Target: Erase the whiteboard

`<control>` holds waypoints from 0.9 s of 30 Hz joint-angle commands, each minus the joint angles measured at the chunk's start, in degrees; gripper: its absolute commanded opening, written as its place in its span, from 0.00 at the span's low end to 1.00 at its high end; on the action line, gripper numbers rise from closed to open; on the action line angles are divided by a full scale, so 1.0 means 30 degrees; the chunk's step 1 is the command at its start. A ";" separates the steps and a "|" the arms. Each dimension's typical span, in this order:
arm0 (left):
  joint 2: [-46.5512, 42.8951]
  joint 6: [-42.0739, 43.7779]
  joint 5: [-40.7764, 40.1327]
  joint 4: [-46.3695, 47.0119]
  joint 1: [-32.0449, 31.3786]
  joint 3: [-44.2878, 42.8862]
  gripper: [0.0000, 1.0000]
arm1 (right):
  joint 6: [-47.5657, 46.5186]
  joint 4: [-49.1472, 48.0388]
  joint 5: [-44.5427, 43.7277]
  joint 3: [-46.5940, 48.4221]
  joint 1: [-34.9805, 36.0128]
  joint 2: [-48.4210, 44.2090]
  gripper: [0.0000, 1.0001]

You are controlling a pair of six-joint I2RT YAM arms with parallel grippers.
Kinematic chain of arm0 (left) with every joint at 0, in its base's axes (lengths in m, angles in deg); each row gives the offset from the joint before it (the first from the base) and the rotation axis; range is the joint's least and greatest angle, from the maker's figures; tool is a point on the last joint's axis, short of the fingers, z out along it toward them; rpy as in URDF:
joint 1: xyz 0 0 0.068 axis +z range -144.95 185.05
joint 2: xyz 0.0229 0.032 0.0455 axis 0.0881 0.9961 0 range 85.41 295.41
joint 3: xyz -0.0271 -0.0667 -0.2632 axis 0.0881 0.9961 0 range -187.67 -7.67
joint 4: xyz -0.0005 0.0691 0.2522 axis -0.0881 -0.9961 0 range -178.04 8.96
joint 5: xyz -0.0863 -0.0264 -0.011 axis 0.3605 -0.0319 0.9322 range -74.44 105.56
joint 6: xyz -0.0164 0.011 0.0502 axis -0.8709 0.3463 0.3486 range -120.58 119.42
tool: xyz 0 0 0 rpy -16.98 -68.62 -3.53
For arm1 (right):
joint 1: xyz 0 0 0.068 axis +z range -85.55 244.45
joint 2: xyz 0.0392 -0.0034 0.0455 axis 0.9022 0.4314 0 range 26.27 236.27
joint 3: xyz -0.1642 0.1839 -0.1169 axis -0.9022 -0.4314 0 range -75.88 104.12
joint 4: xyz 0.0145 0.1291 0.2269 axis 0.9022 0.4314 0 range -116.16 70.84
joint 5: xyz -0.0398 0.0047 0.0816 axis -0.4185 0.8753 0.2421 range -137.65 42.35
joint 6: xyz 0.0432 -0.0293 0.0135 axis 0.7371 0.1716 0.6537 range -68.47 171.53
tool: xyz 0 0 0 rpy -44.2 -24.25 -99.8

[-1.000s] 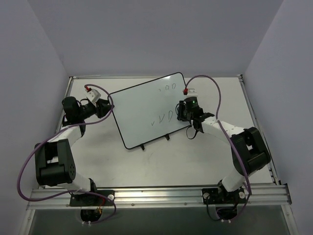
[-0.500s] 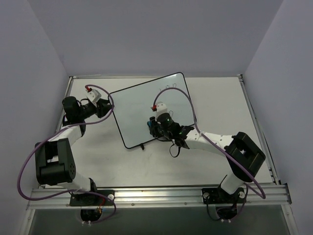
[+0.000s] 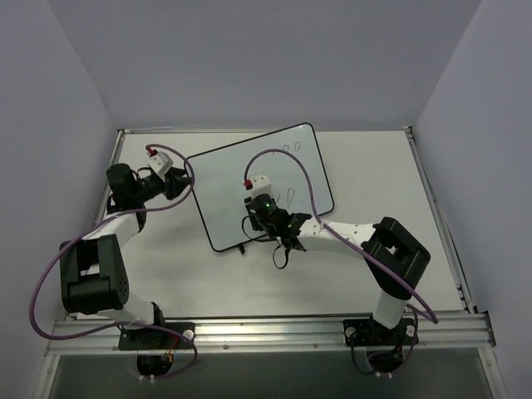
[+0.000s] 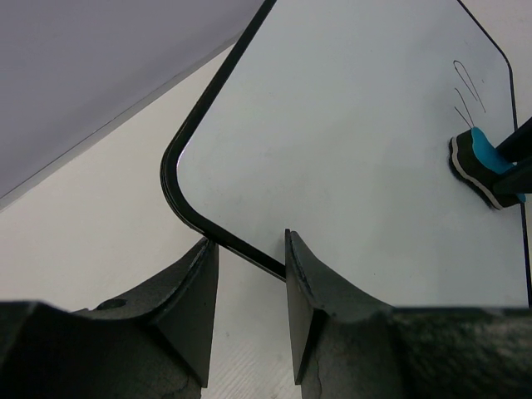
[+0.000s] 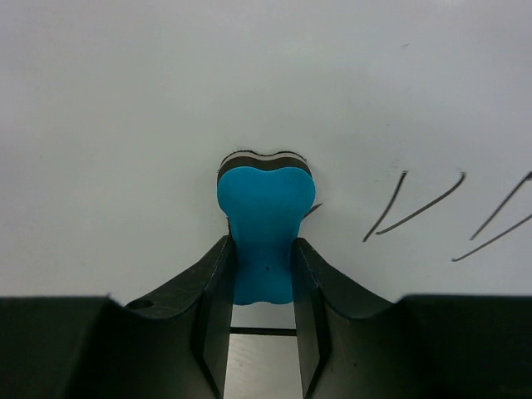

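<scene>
The whiteboard (image 3: 224,179) lies tilted across the middle of the table, with a thin black frame. Dark scribbles remain near its top right corner (image 3: 291,149) and near its middle (image 3: 288,197). My right gripper (image 3: 254,219) is shut on the blue eraser (image 5: 266,212) and presses it on the board's lower part, left of several pen strokes (image 5: 416,208). The eraser also shows in the left wrist view (image 4: 485,166). My left gripper (image 3: 178,184) is at the board's left corner. Its jaws stand apart, and the black frame (image 4: 249,249) crosses between the tips (image 4: 247,249).
A small black foot (image 3: 243,248) sticks out under the board's near edge. Purple cables loop over both arms, the right one (image 3: 303,179) hanging over the board. An aluminium rail (image 3: 266,328) runs along the near table edge. Walls close the left, back and right.
My right gripper has swept the eraser leftward across the board, from its right edge to its lower middle. The lower scribbles are partly gone. The left arm has not moved.
</scene>
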 commanded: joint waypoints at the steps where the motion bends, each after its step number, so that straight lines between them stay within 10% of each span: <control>1: 0.0327 0.2018 0.0857 0.0251 -0.0613 0.0283 0.02 | -0.0593 0.0124 -0.3315 0.0987 -0.0072 0.0164 0.00; 27: 0.0122 0.2545 0.0652 -0.0335 -0.0730 0.0283 0.02 | -0.0887 -0.0168 0.2563 -0.0917 -0.7338 -0.0803 0.00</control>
